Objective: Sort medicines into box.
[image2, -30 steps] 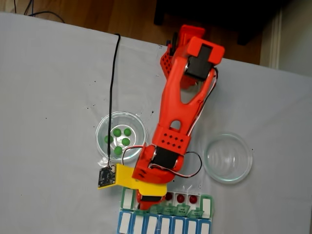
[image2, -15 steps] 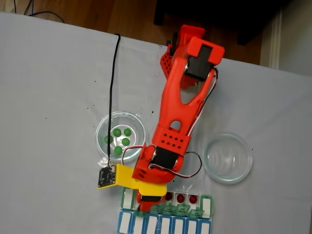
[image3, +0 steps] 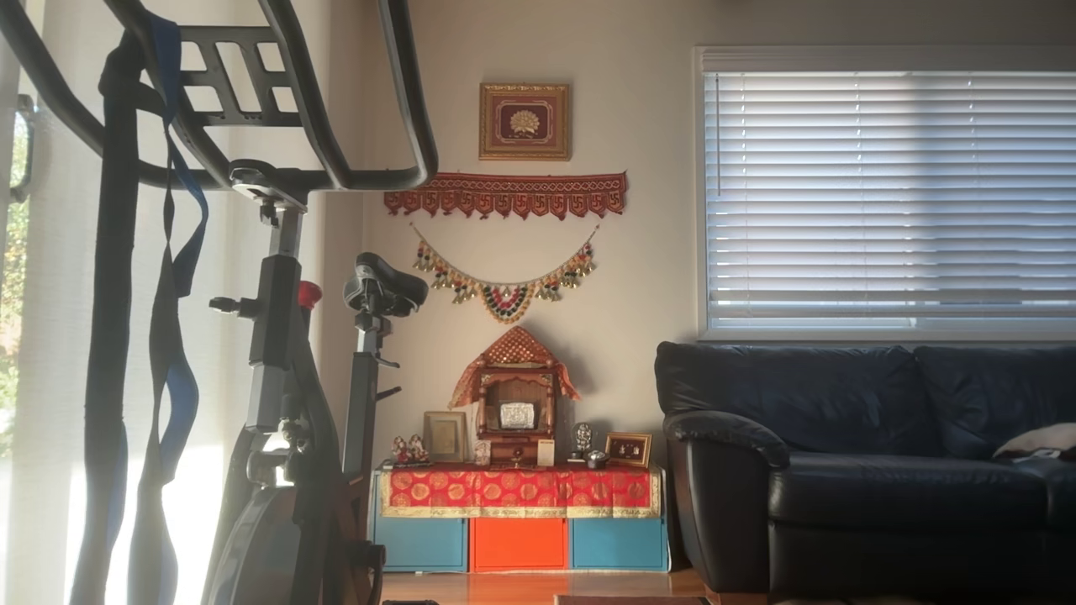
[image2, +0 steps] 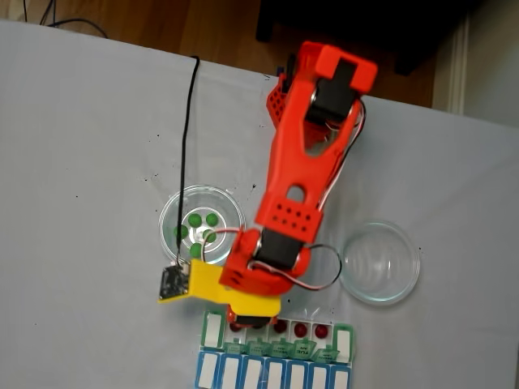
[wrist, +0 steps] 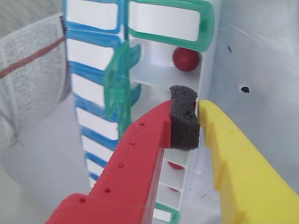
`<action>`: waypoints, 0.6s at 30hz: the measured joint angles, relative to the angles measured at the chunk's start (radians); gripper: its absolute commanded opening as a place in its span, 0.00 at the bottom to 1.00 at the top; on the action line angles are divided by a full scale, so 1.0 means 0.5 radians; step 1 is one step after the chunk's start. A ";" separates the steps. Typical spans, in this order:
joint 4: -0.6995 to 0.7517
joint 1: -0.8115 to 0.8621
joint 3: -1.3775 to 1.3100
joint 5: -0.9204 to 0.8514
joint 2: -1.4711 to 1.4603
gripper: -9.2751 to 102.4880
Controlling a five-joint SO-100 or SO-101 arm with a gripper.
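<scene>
In the wrist view the pincer (wrist: 196, 119) hangs over the box (wrist: 208, 56), its red finger (wrist: 140, 154) and yellow finger (wrist: 233, 158) set slightly apart, with a dark foam pad (wrist: 183, 119) on the red tip nearly filling the gap; nothing can be seen held between them. Just past the tips an open white compartment holds one red ball (wrist: 186, 59), and another red ball (wrist: 176, 165) shows in a compartment under the red finger. Green lids (wrist: 119, 79) stand raised along the row, and one lid (wrist: 168, 21) at the far end lies shut. A blue-lidded row (wrist: 88, 51) lies right beside the box. In the fixed view the orange arm (image2: 304, 162) reaches down the picture across the white worktop (image2: 81, 121), and the pincer (image2: 243, 318) sits at the top edge of the box (image2: 346, 344), toward its left end. Red balls (image2: 300, 330) lie in the open compartments to the right of it. Left of the arm a clear dish (image2: 172, 212) holds green balls (image2: 211, 219), partly covered by the yellow finger's camera board (image2: 172, 283). A second clear dish (image2: 379, 261) stands to the right of the arm. A black cable (image2: 188, 130) runs up the worktop from the left dish. The other view shows a room with an exercise bike (image3: 286, 353), a dark sofa (image3: 866, 454) and a window blind (image3: 891, 193).
</scene>
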 measured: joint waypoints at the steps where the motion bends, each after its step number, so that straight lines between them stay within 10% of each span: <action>1: 0.040 0.028 0.000 -0.015 0.064 0.10; 18: 0.672 0.212 0.506 -1.408 0.568 0.10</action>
